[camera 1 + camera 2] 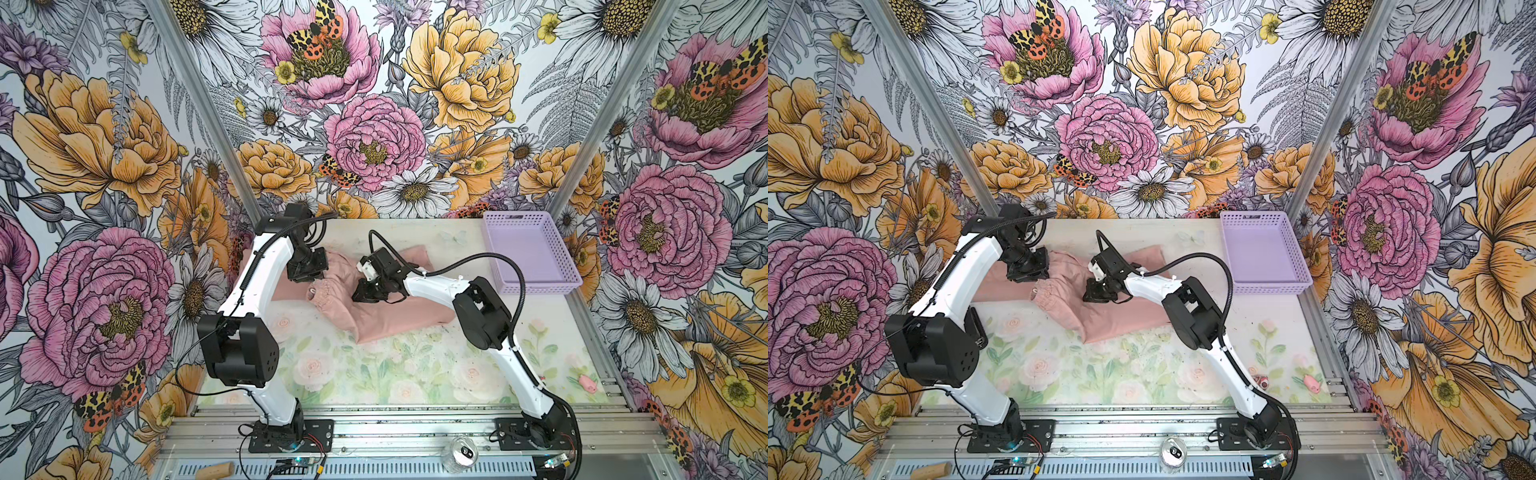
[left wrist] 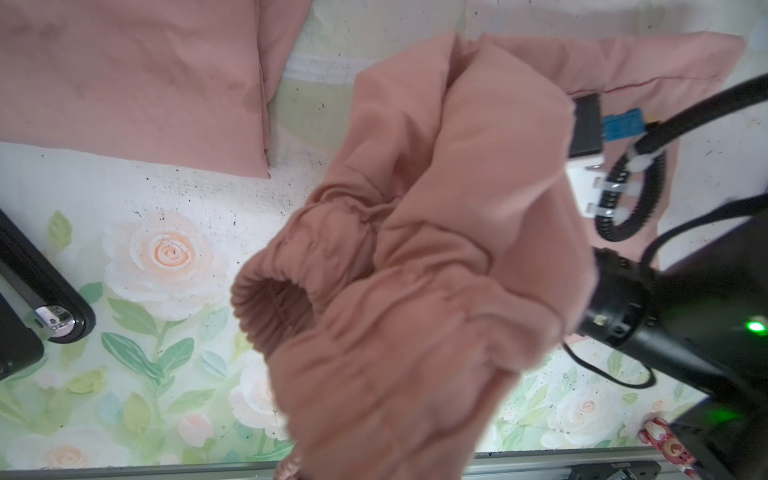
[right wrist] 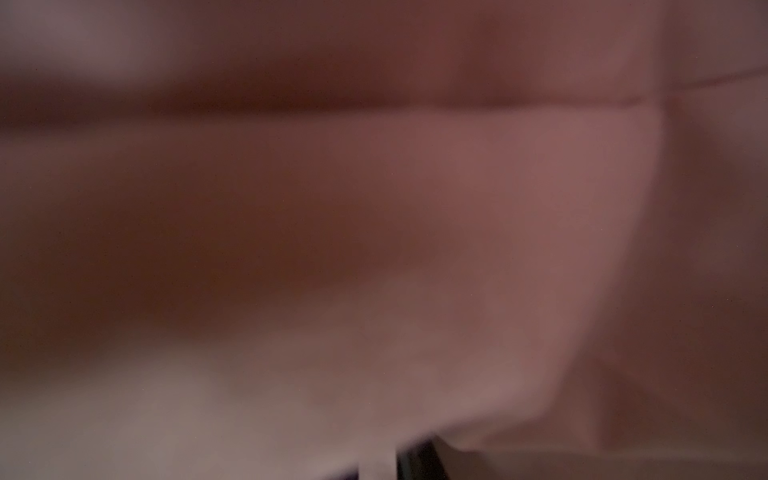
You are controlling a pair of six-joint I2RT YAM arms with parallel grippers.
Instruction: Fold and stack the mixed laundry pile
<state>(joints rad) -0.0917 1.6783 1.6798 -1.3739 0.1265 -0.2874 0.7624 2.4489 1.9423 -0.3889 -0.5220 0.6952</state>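
Dusty-pink soft garment with gathered elastic cuffs lies rumpled on the floral-printed surface in both top views. The lavender perforated plastic basket stands apart, back right. The left gripper is at the garment's left end and the right gripper is pressed into its middle.

Left wrist view: cloth hangs lifted near the lens, so the left gripper is judged clamped on it. A folded pink garment lies flat nearby.

Right wrist view: blurred pink only; the right jaws' state cannot be told.

Risk: the right gripper pinching extra layers or pulling against the left hold, skewing the fold.
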